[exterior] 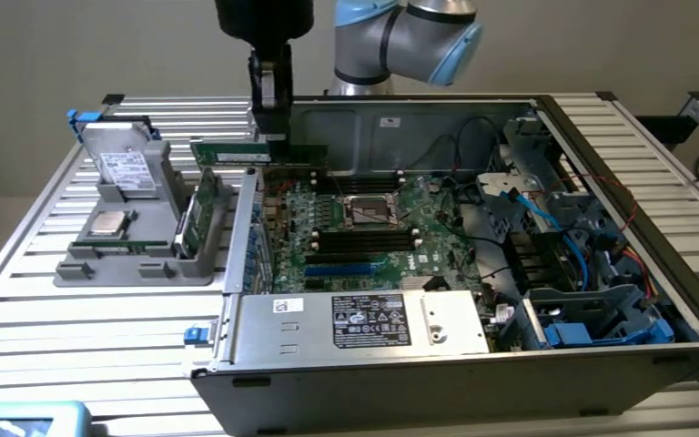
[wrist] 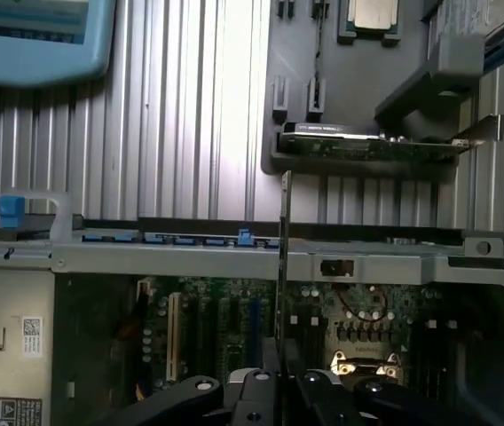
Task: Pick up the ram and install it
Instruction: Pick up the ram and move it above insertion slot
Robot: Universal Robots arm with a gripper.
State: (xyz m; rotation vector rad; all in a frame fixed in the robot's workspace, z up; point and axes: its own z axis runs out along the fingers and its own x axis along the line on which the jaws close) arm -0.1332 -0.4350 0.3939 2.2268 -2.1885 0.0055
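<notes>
— What's the pincer doing?

— From my console I see the pincer clamped narrow on the ram. It grips the stick near the middle of its long edge and holds it in the air, roughly level.

— Where exactly?

— Over the far corner of the open case, on the exterior view's left, just above the case wall (in the wrist view the ram shows edge-on, a thin line crossing that wall's rim). It sits in no slot. The black slot strips on the motherboard lie lower down, apart from it.

— And around that?

— A grey holder with parts in it stands on the tabletop just beside the case, on the exterior view's left. A pale blue handset with a red button lies on the tabletop too.
</notes>
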